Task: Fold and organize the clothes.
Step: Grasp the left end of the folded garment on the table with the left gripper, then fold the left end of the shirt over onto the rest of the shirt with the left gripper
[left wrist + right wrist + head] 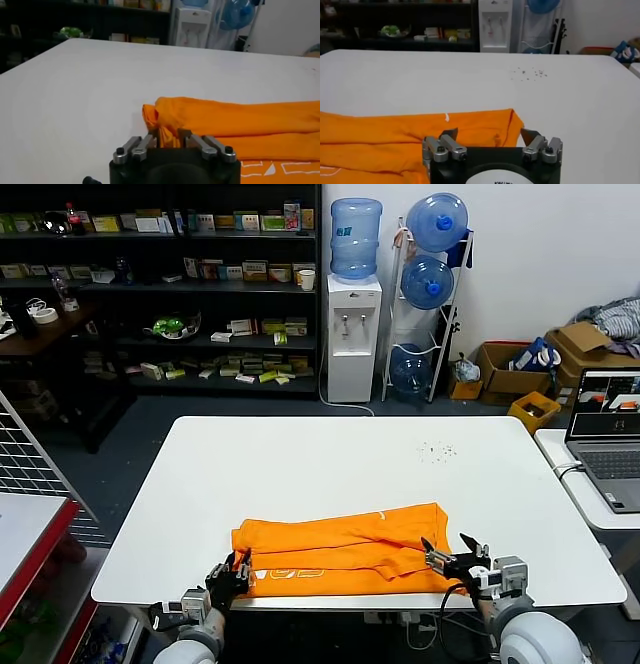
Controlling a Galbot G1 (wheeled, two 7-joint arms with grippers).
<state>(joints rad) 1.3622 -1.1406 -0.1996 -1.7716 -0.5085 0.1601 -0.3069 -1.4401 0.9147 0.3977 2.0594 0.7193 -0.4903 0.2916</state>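
The orange T-shirt (340,551) lies partly folded as a wide band along the table's near edge, a white print showing near its front edge. My left gripper (238,570) is at the shirt's left end, closing on a pinch of orange fabric (169,134). My right gripper (447,552) is at the shirt's right end, open, its fingers spread either side of the shirt's corner (490,127) without holding it.
The white table (330,464) stretches away beyond the shirt, with small dark specks (437,450) at its far right. A laptop (610,439) sits on a side table at right. Shelves, a water dispenser (354,304) and cardboard boxes stand behind.
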